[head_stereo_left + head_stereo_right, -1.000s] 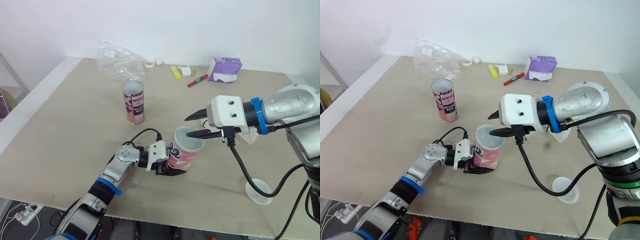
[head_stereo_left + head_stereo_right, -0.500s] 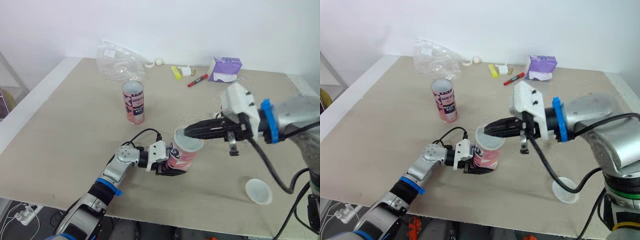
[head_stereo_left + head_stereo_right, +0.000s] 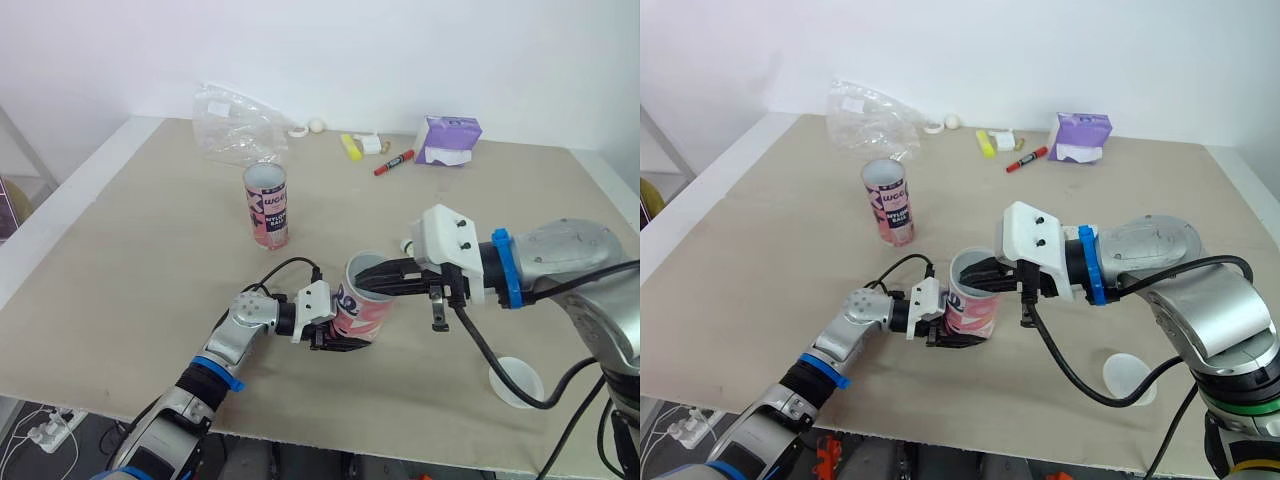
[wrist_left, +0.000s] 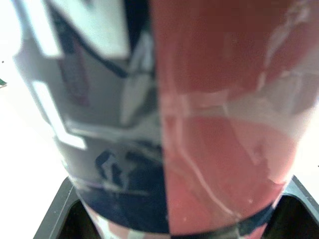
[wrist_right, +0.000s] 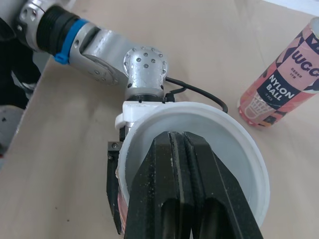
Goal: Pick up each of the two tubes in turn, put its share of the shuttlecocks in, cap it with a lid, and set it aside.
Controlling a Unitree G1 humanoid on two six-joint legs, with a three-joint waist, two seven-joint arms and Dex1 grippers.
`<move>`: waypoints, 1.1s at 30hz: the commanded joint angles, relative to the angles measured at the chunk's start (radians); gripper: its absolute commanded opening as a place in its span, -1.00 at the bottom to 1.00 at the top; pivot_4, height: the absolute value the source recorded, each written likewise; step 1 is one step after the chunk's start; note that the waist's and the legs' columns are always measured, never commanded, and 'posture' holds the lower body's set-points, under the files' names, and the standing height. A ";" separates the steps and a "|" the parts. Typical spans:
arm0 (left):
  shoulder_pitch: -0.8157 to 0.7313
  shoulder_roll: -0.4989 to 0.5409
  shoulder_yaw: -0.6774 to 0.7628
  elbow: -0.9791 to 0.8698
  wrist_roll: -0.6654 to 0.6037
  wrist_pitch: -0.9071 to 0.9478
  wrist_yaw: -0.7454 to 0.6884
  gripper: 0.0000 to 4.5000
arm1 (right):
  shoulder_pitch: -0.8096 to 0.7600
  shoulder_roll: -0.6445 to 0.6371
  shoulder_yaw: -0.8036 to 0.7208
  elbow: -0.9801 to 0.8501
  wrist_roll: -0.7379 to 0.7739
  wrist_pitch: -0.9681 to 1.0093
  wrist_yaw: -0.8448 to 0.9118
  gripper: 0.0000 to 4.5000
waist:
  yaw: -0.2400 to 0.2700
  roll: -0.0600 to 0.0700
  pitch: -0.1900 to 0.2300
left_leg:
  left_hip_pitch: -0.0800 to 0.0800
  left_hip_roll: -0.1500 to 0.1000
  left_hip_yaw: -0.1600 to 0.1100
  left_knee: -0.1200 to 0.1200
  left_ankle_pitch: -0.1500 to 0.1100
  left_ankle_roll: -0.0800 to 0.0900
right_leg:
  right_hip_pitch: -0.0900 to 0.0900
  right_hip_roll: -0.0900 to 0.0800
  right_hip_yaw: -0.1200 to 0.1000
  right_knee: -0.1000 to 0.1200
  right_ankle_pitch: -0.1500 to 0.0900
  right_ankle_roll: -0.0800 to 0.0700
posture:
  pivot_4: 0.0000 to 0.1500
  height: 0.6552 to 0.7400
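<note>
Left end effector [image 3: 338, 340]: my two black fingers clamp the lower wall of the near tube [image 3: 368, 300], one on each side.
Near tube: pink and dark blue; it stands at the near centre of the surface [image 3: 150, 260], tilted slightly, open mouth up, white inside.
Right end effector [image 5: 182, 137]: my fingers are pressed together, with nothing visible between them. Their tips sit inside the mouth of the near tube, reaching in from the right.
Far tube [image 3: 267, 205]: upright and open-topped, farther back and to the left of the near tube, well apart from both my end effectors.
Lid [image 3: 516, 382]: a white disc, flat on the surface near the front right edge, apart from both tubes.
Far edge of surface: a crumpled clear plastic bag [image 3: 235, 125] at the left, a red marker [image 3: 396, 161] and a purple box [image 3: 447, 140] to the right of it.
</note>
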 commanded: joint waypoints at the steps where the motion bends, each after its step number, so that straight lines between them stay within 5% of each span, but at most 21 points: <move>1: 0.011 0.006 -0.008 0.013 0.021 0.011 0.003 0.27 | 0.028 -0.026 0.093 0.033 -0.061 0.036 -0.001 -0.89 | 0.000 -0.001 -0.002 | 0.000 0.000 0.000 0.000 0.000 0.000 | 0.000 0.000 0.000 0.000 0.000 0.000 | 1.00 1.00; 33: 0.007 0.007 -0.012 -0.003 0.023 0.001 -0.014 0.27 | -0.145 -0.010 0.184 0.180 -0.158 0.105 -0.003 -0.89 | -0.014 -0.003 -0.005 | 0.013 0.004 0.001 -0.005 -0.001 -0.002 | 0.003 -0.005 -0.010 -0.001 -0.001 -0.002 | 1.00 1.00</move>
